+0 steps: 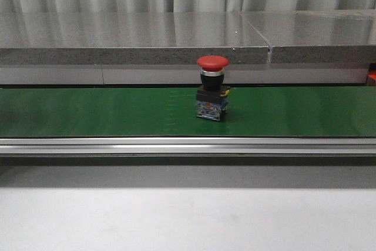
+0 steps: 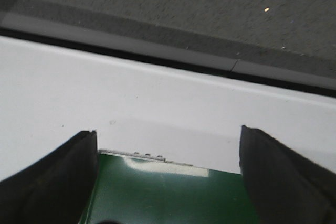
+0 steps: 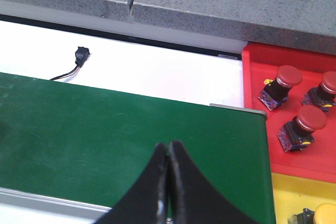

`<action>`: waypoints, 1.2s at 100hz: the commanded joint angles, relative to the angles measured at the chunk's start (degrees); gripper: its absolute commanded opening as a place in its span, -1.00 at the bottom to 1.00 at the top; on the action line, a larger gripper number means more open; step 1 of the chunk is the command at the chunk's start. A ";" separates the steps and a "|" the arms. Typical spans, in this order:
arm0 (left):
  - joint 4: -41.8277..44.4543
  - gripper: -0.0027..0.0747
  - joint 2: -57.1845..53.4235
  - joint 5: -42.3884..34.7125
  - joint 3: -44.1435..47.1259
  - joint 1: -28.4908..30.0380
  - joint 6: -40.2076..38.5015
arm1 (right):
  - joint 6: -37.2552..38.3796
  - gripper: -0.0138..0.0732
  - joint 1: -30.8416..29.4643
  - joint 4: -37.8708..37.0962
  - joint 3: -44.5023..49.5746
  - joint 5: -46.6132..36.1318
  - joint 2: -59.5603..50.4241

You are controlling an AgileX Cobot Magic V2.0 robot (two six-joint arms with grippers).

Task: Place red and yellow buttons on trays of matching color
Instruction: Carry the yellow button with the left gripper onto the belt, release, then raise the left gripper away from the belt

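Red, glossy and mushroom-capped, the button [image 1: 212, 62] stands upright on the matte green belt [image 1: 106, 113], mid-belt, apart from both my tools. My left tool [image 2: 168, 177] gapes wide, holding nothing, over the belt's end. My right tool [image 3: 168, 182] is pinched closed, empty, near the red tray [image 3: 257, 77] beside that belt, where three like buttons already stand upright.

Front view: neither arm in frame; red tray [image 1: 372, 77] is just a sliver at the edge. Right wrist: yellow tray [image 3: 294, 192] and its 1 yellow button [image 3: 321, 216] are cropped; third red button [image 3: 321, 91] is cut off. Left wrist: a dark blob [image 2: 107, 221], possibly a shadow.
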 commanded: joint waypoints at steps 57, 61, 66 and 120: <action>-1.31 0.48 -34.90 -4.05 20.57 -7.62 1.45 | -0.31 -0.96 0.10 0.26 -1.63 -4.40 -0.41; -1.18 0.47 -37.10 -4.05 22.46 -7.62 1.45 | -0.31 -0.96 0.10 0.26 -1.63 -4.40 -0.41; -1.18 0.43 -40.11 -4.05 24.64 -7.62 1.45 | -0.31 -0.96 0.10 0.26 -1.63 -4.40 -0.41; -1.18 -0.98 -57.27 -2.79 35.69 -7.62 1.45 | -0.31 -0.96 0.10 0.26 -1.63 -4.47 -0.36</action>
